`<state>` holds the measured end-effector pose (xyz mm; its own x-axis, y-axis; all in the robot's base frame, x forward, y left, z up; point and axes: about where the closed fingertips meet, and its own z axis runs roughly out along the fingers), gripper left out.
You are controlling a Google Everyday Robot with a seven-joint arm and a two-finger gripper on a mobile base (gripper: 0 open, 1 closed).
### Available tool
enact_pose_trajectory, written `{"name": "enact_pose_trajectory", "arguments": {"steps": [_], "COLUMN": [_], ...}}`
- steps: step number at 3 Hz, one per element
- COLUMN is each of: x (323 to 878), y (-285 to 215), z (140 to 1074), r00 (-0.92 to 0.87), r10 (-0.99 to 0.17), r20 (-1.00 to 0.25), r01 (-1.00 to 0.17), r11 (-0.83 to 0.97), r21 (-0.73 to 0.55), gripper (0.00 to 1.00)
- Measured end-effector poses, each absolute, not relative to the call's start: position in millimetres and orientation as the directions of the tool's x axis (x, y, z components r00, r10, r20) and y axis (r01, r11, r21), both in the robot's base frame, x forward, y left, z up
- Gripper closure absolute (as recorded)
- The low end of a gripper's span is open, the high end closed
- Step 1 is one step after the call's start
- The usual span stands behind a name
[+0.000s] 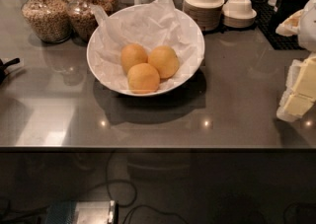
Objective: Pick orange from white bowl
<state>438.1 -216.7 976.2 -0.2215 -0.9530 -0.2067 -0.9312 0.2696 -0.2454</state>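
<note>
Counter [148, 124] open in front & left of white bowl [95, 62]; bowl top uncovered. Jars [47, 16] crowd it back-left, stacked small bowls [203, 3] back-right. Oranges [143, 77] touch, no gaps. Gripper [298, 90] at right edge, well apart.

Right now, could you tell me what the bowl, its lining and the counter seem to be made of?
The bowl: probably glazed ceramic or plastic, smooth white rim. The lining: thin paper, crumpled, creased. The counter: polished grey stone or laminate, mirroring lights. The gripper hangs at the right edge, apart from the bowl.
</note>
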Motion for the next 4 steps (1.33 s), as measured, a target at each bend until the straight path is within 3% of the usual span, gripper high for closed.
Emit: {"name": "enact_pose_trajectory", "arguments": {"steps": [2,4], "x": [442.9,473.8], "y": [-204.7,-94.8], "z": [970.0,1008.4], "r00": [-0.157,0.276], "r10": [-0.948,-0.786], "r20": [-0.278,-0.553], "r01": [-0.952,-0.943], "r11": [0.22,-0.11], "r21": [-0.214,-0.314], "gripper": [0.0,0.0]}}
